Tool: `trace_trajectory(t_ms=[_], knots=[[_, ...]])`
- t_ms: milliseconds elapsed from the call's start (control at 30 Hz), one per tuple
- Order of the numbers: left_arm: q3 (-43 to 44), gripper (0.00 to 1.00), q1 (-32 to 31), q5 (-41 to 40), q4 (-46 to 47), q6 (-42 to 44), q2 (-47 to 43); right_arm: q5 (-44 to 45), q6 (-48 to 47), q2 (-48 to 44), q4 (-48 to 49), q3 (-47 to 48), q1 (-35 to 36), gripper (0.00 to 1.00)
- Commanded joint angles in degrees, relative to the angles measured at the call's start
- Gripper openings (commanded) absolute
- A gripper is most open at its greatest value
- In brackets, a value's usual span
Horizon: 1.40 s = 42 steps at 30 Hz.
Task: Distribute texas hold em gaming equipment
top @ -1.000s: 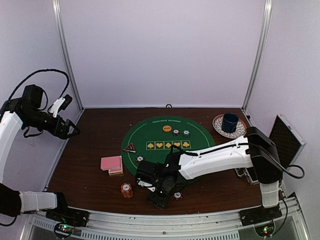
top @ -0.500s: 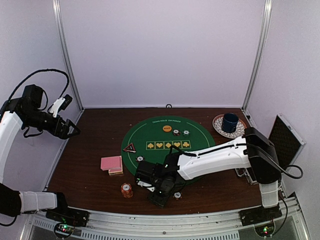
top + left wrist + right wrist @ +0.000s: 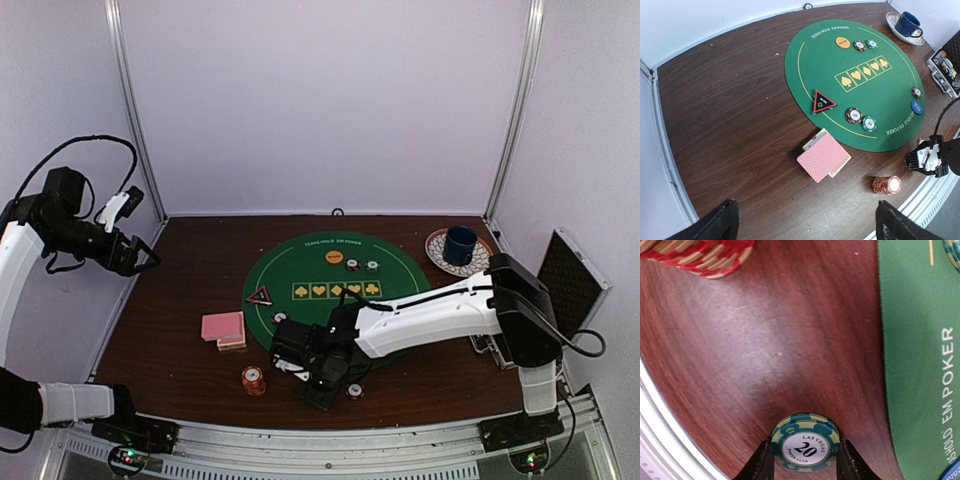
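The right hand (image 3: 805, 452) is low over the dark wooden table (image 3: 740, 355), closed on a green chip (image 3: 806, 442) marked 20. The chip lies flat on the wood, and a finger (image 3: 762, 462) sits against each of its two edges.

In the wrist view, a stack of orange-red chips (image 3: 695, 255) stands beyond the fingertips and off to one side. From above, that stack is just to the left of this hand. On the hand's other side runs the curved edge of the round green mat (image 3: 915, 340). A blue button (image 3: 954, 474) lies on the mat close to the fingers.

Farther ahead of the right hand, on the mat, are a red-edged triangle marker (image 3: 259, 296) and an orange button (image 3: 334, 257). Two small chips (image 3: 352, 265) lie just beside that button. The pink-backed cards (image 3: 224, 328) lie in a small pile on the wood, to the hand's left and past the stack.

The left hand (image 3: 145, 260) hangs high at the left edge of the table, well apart from every piece. Its fingers are spread wide and hold nothing. Its own camera looks down on the cards, the mat and the stack, all ahead of and below it.
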Motion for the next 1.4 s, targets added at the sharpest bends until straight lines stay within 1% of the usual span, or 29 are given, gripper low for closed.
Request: trace_trajectory(t_ms=[0, 67, 233, 567, 867, 1000, 1033, 1067, 1100, 1133, 1167, 1233, 1367], knots=[[1.8, 0.98, 0.1, 1.1, 0.2, 0.0, -0.1, 3.9, -0.8, -3.4, -2.3, 0.6, -1.8, 0.2], [1.8, 0.98, 0.1, 1.2, 0.2, 0.0, 0.0, 5.7, -0.8, -5.1, -2.8, -0.1, -2.8, 0.19], [2.0, 0.97, 0.1, 1.3, 0.2, 0.0, 0.3, 6.4, -0.5, -7.9, -2.1, -3.9, -6.2, 0.19], [2.5, 0.98, 0.1, 1.5, 0.2, 0.0, 0.8, 6.1, -0.2, -8.7, 1.0, -9.8, -11.9, 0.18], [2.5, 0.98, 0.2, 1.5, 0.2, -0.1, 0.7, 5.9, -0.1, -8.5, 2.9, -12.8, -13.9, 0.18], [2.5, 0.98, 0.1, 1.6, 0.2, -0.1, 0.8, 6.9, 0.2, -8.6, 3.1, -13.5, -14.1, 0.2], [2.6, 0.97, 0.1, 1.6, 0.2, 0.0, 0.8, 7.1, 0.2, -8.7, 3.0, -13.5, -14.1, 0.23], [2.5, 0.98, 0.1, 1.7, 0.2, -0.1, 0.9, 7.4, 0.3, -8.8, 2.9, -13.5, -14.2, 0.31], [2.5, 0.98, 0.1, 1.7, 0.2, -0.1, 0.9, 7.8, 0.3, -9.0, 2.7, -13.4, -14.2, 0.42], [2.6, 0.97, 0.1, 1.7, 0.2, 0.0, 0.9, 7.9, 0.2, -9.1, 2.4, -13.1, -14.2, 0.5], [2.6, 0.98, 0.1, 1.7, 0.2, -0.1, 0.9, 8.0, 0.2, -9.3, 2.0, -12.8, -14.2, 0.55], [2.6, 0.98, 0.1, 1.7, 0.2, 0.1, 0.9, 8.0, 0.1, -10.2, 1.7, -11.9, -14.1, 0.61], [2.6, 0.97, 0.1, 1.5, 0.2, 0.0, 0.8, 8.5, 0.0, -12.3, 0.3, -7.9, -12.8, 0.66]])
